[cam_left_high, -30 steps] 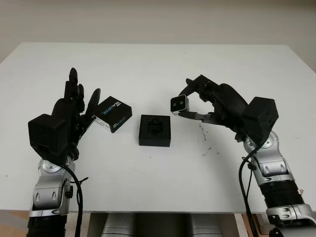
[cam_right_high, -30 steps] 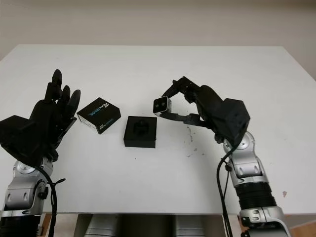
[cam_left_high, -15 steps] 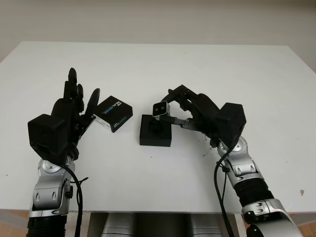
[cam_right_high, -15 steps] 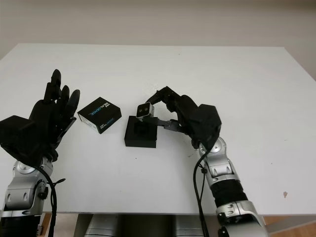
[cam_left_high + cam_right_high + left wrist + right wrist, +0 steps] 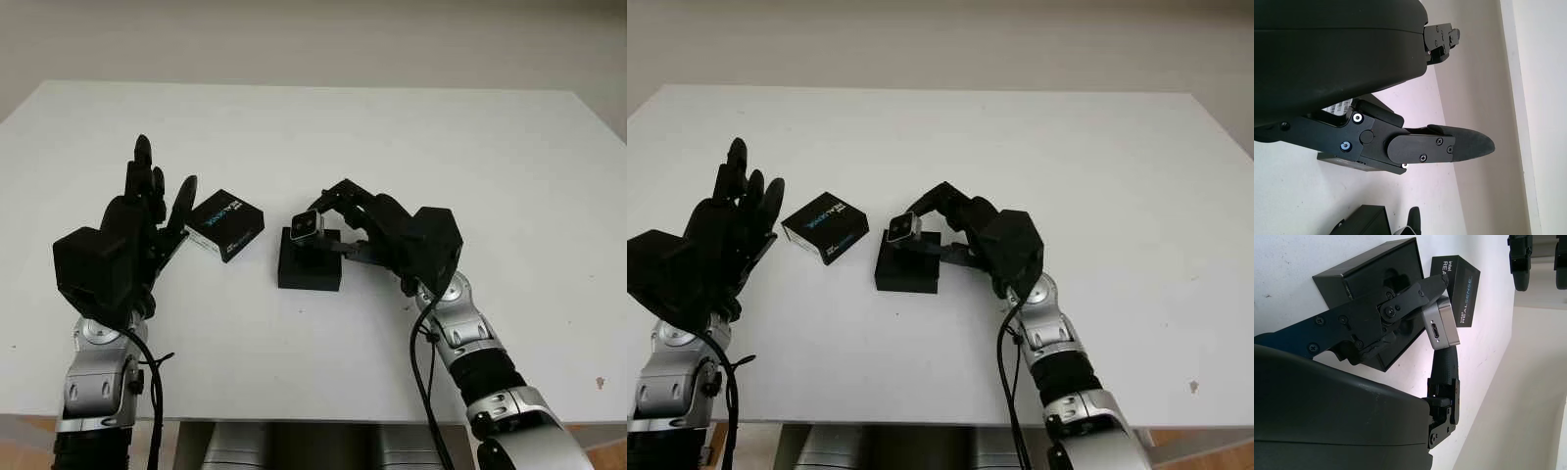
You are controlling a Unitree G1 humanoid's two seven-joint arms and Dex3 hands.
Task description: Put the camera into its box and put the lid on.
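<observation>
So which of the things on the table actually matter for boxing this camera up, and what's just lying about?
In the job:
camera, held by the right hand over the box
open black box, on the white table
printed lid, left of the box
left hand, open, raised beside the lid

Lying about:
nothing that I can make out

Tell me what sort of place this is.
Probably a robot lab or test bench, not a home. A bare white table stands against a plain wall, holding just a black box and its lid. The right hand holds a small camera over the box; the left hand is open beside the lid.
</observation>
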